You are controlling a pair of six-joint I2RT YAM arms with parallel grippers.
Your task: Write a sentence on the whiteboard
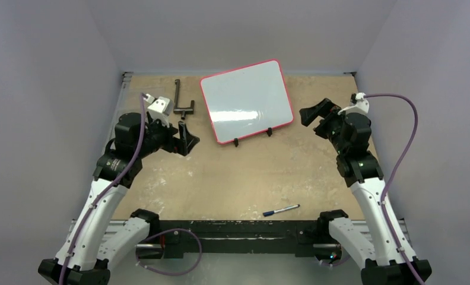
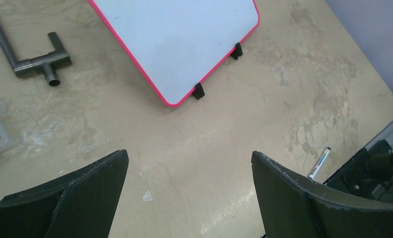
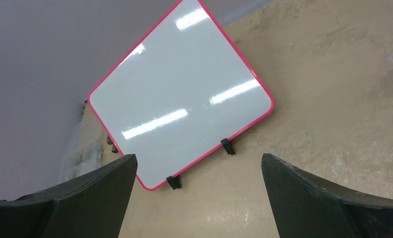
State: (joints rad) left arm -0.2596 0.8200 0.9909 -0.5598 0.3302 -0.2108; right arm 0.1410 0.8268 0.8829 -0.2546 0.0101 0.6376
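A sand-coloured, stained table [image 1: 232, 178] stands between plain grey walls [image 1: 43, 89], and my two arms rise from its near edge.

My left gripper [image 1: 188, 138] is spread as wide as it goes. Both dark fingers [image 2: 85, 193] are far apart and there is only bare table between them. It holds nothing and touches nothing. My right gripper [image 1: 317, 119] is spread just as wide, also with nothing in it, and it hangs above the table.

My left arm is bent at the elbow and leans toward 1 o'clock, with the wrist turned inward so that the fingers point toward the centre of the table. My right arm mirrors it: it goes up toward 11 o'clock and the wrist turns toward 10 o'clock, facing the board.

The whiteboard [image 1: 246, 101] is at 12 o'clock, near the far edge of the table, between my two grippers but apart from both. It is turned a little, so the right corner sits further back. Its two small black feet [image 1: 253, 138] are on the near edge of the pink frame and touch the table. The white face shows only reflections of light.

A marker [image 1: 281, 209] with a blue tip lies flat at 6 o'clock, near the front edge and well apart from both grippers. A dark pipe piece [image 1: 182, 101] lies at 11 o'clock, just beside the left side of the board.
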